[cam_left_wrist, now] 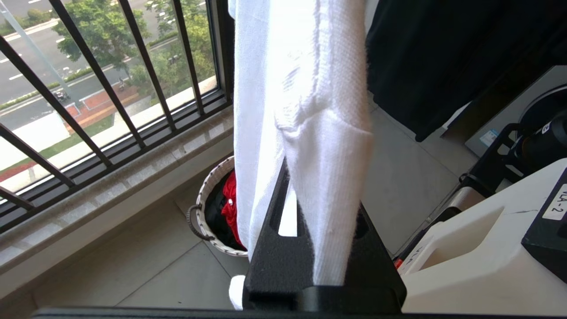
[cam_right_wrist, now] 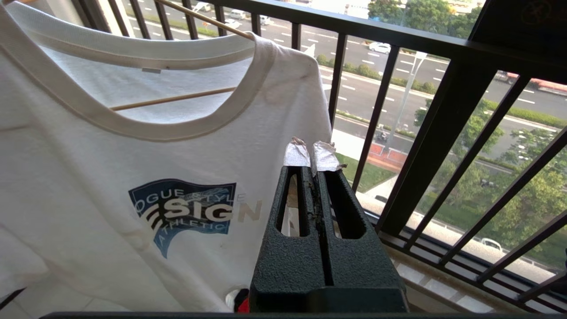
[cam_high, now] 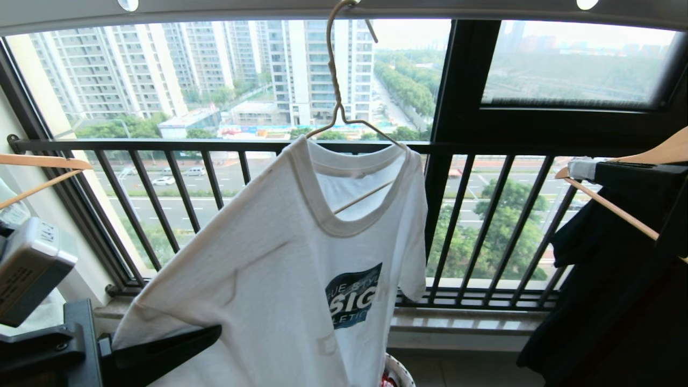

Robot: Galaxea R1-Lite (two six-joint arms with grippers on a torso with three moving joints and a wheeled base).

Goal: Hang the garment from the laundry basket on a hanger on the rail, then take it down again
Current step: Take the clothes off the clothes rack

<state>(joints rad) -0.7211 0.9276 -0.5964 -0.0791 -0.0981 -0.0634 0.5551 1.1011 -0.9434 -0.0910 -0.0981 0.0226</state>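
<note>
cloth bunches in the left gripper (cam_left_wrist: 325, 248), clamped on the lower hem of the garment (cam_high: 279, 269), likely light, limp and prone to slide. right gripper (cam_right_wrist: 315, 155) waits pressed together well off to its side. laundry basket (cam_left_wrist: 201, 199) sits below; shirt hangs on the hanger (cam_high: 336, 91), hooked to the rail (cam_high: 484, 8), black garment (cam_high: 602, 269) crowding one side.

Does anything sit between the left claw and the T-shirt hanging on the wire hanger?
No. The left claw is shut directly on the T-shirt, pinching its fabric low down, with nothing visible between them.
</note>
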